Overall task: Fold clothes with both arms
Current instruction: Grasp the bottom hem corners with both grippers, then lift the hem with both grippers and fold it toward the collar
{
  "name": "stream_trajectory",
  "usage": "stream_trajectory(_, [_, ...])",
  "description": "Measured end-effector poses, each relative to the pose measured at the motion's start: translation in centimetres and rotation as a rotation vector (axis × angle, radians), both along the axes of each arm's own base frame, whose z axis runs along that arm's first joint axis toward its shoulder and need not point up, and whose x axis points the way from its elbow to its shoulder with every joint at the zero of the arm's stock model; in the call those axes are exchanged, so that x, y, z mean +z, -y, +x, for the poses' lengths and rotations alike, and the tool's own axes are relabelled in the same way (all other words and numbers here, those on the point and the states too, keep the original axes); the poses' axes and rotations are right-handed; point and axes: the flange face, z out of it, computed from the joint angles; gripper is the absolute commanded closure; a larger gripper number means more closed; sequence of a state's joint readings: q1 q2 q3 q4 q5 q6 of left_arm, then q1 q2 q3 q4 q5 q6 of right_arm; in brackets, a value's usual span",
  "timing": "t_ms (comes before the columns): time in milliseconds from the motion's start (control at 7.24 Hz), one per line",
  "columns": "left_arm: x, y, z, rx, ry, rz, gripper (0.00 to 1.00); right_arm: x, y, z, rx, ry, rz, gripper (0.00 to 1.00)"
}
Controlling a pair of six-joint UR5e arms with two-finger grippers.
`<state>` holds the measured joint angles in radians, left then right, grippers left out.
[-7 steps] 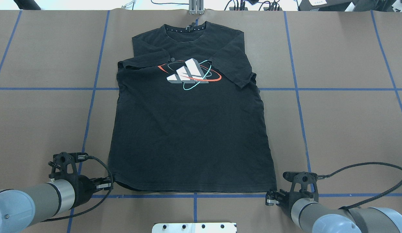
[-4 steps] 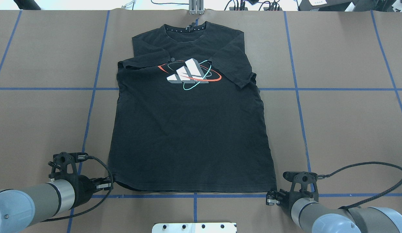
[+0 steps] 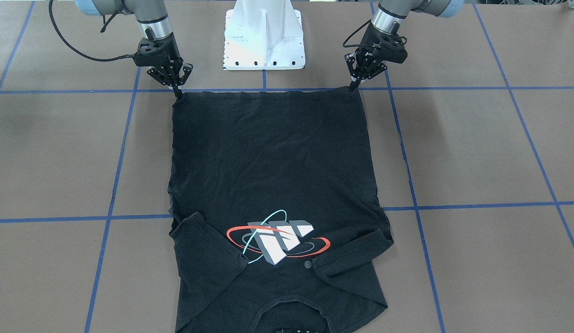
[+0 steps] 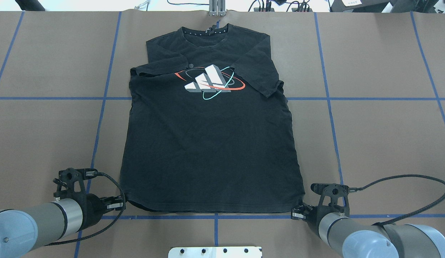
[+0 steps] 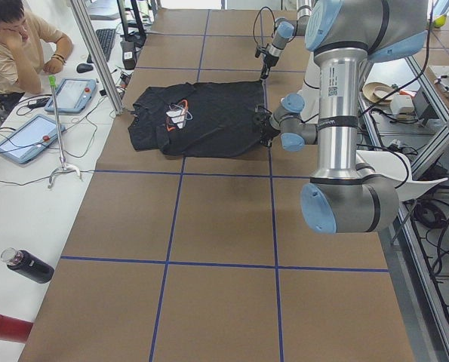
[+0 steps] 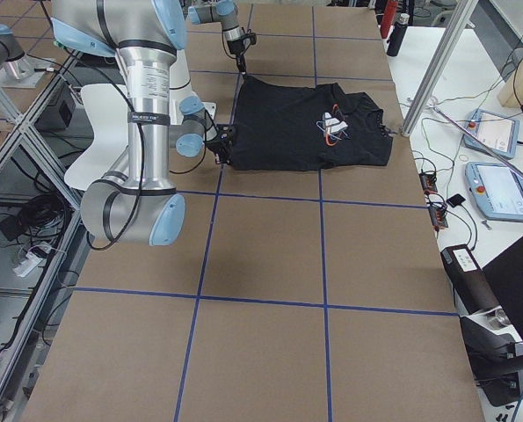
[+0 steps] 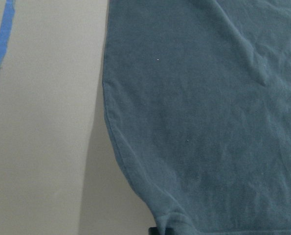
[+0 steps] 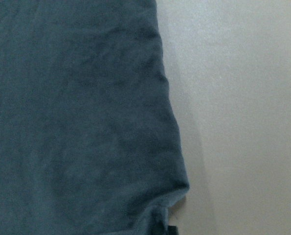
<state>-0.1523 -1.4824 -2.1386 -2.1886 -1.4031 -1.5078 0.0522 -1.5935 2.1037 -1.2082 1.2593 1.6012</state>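
Across the brown, matte bench (image 4: 387, 143), gridded with blue tape lines (image 4: 330, 107), a black T-shirt (image 4: 208, 150) lies flat and print-up. Its collar (image 4: 204, 32) is at the far edge and its hem (image 4: 215, 209) is nearest the robot. The cloth looks like soft, thin knit, faintly creased, and both short sleeves (image 4: 258, 71) are already turned in over the chest.

The left arm (image 4: 28, 224) and right arm (image 4: 369, 240) reach low to the two hem corners. The left tool (image 4: 120, 204) appears pinched closed on the corner at its side, and the right tool (image 4: 294, 214) likewise on the other. Both wrist views show the fabric bunched into a small pucker at the fingertips.

The step in hand is probably raising the hem to fold it up toward the collar. It would go best with both corners lifted together at matching height and pace. The hem should stay lightly taut between the tools so the limp cloth neither sags in the middle nor skews. A high, smooth carry should keep the tucked sleeves undisturbed.

The chest print (image 4: 209, 82), slanted white-grey blocks ringed by red and cyan ovals, would then be covered.
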Motion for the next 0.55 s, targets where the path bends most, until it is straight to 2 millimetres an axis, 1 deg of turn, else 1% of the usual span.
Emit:
stream_trajectory(138, [-0.9,0.0,-0.8,0.006,-0.014,0.005,1.00,-1.1,0.8,0.8,0.010,0.024,-0.006,1.00])
stream_trajectory(276, [-2.4,-0.5,-2.5,0.034,-0.034,0.005,1.00,-2.2,1.1,2.7,0.005,0.046,-0.021,1.00])
stream_trajectory(414, [-4.3,-1.2,-4.8,0.077,-0.057,-0.002,1.00,-3.3,0.4,5.4,-0.031,0.069,-0.046,1.00])
stream_trajectory(552, [-6.0,-2.0,-7.1,0.118,-0.078,-0.011,1.00,-4.9,-1.2,8.1,-0.098,0.098,-0.079,1.00])
